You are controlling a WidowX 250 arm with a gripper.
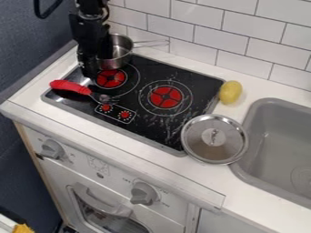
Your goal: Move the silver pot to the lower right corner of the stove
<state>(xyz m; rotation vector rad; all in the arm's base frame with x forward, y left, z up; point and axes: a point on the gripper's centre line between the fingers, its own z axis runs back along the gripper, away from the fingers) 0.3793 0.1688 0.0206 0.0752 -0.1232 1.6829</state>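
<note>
One silver pot [123, 56] sits at the upper left of the frame, at the back of the black stove [195, 86]. Its bowl lies just right of the gripper [97, 66], which hangs down from the top edge and covers the bowl's left side. That closeness is what the move turns on: the rim by the jaws is the nearer part, while the long handle [152, 43] points away from them, rightward and slightly up, toward the tiled wall [243, 36]. Whether the jaws are released or clenched on the rim, I cannot tell, as the dark parts blend together there.

The near left rim looks like the likely place to hold, and getting a sure hold on it seems to be the step in hand; the pot is far from its goal. From there the path should run down and to the right, past the right burner [166, 97], to the stove corner near the lower middle of the frame. A round metal lid [206, 152] lies right by that corner, so the pot could bump it if carried too far. Held at one side, the pot may tip or swing its handle. Left of the path lies the red-handled utensil [70, 87], which a low sweep might catch.
</note>
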